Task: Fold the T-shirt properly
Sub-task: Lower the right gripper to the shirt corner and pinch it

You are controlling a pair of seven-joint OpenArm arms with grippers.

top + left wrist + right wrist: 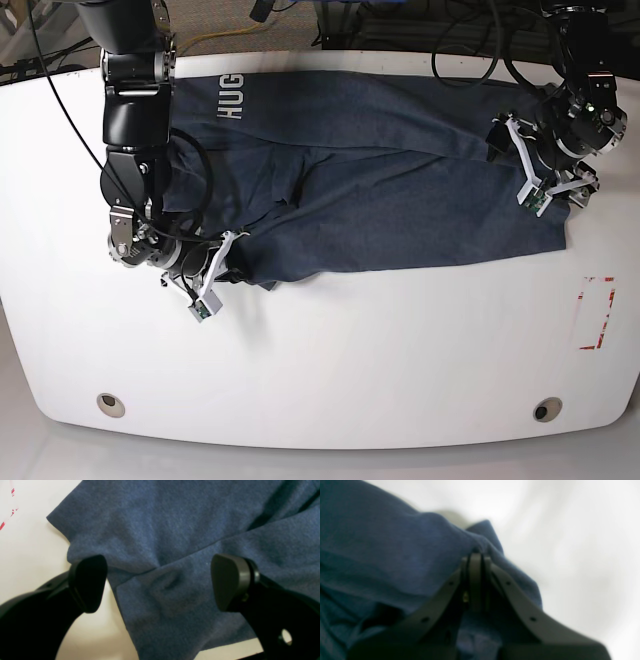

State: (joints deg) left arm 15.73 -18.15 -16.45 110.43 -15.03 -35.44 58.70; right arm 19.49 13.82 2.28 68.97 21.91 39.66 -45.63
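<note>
Right gripper (475, 557), dark plastic, blurred at the lens: jaws pressed together, pinching a fold of the dark slate-blue heathered short-sleeved T-shirt (380, 205) at its near-left edge in the base view. Shirt: spread crosswise over the far half of the white rounded table (320, 360), partly folded, white block lettering (231, 97) at its far-left corner. Left gripper (160, 582), black padded fingers (230, 580): spread wide, released, poised over the shirt's right-hand corner. Red-and-white striped rectangle marking (597, 312): on the table, near the right edge
</note>
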